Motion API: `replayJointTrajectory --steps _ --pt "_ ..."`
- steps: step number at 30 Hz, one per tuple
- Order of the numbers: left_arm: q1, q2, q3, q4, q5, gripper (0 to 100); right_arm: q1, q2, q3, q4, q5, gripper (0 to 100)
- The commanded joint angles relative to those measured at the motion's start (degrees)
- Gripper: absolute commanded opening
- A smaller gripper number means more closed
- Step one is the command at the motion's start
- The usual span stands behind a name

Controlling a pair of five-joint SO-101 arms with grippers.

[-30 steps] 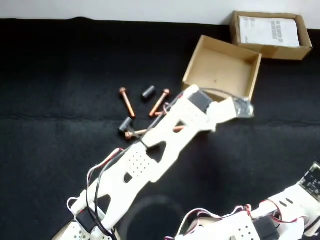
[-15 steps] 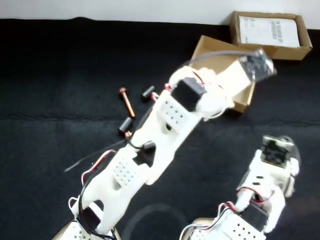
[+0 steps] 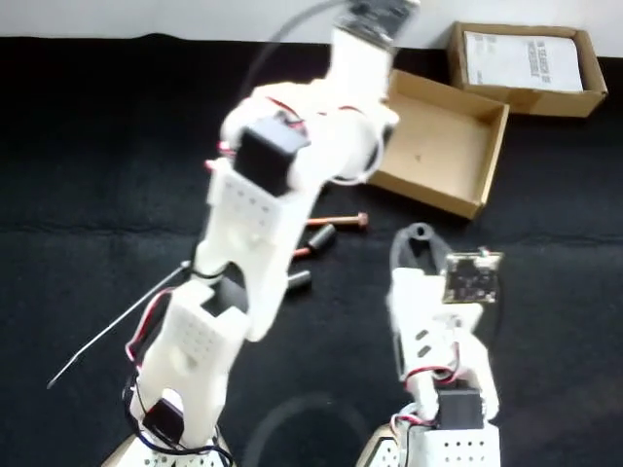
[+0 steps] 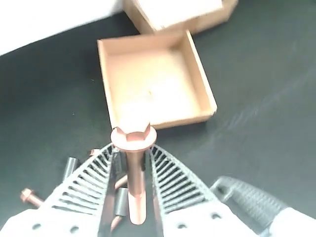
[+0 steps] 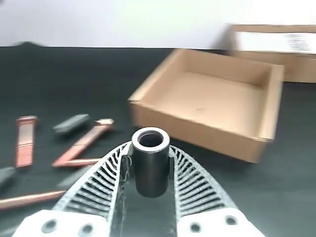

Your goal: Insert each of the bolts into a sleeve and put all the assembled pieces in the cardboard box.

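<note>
My left gripper (image 4: 132, 154) clenches a bolt (image 4: 134, 187), my right gripper (image 5: 150, 150) a sleeve (image 5: 150, 165). Misaligned, the bolt could glance off the sleeve's rim and slip free.

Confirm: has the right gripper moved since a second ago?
Yes. The right gripper, holding a sleeve, came from the lower right edge toward the cardboard box.
</note>
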Motion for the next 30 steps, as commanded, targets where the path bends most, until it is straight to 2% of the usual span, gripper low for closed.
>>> replayJointTrajectory --steps 1,7,15,18,24,30 --pt "-1.5 -6.0 -2.6 0.3 6.5 1 -7.2 -1.1 2.1 -1.3 -3.6 0.9" --pt "-1.3 -9.5 -2.6 0.6 7.0 1 -15.9 -1.1 2.1 -1.3 -5.6 0.9" --pt "-1.5 -18.4 -0.8 0.6 6.9 1 -17.1 -1.1 2.7 -1.3 -5.6 0.9" --pt "-1.1 -24.8 6.5 0.6 6.9 1 -17.1 -1.1 2.7 -1.3 -5.5 0.9" --pt "0.7 -41.6 29.6 0.2 6.7 1 -17.1 -1.1 2.7 -1.3 -5.4 0.9" --pt "0.6 -48.8 45.0 -3.5 6.7 1 -17.3 -1.1 2.7 -1.3 -5.4 0.9"
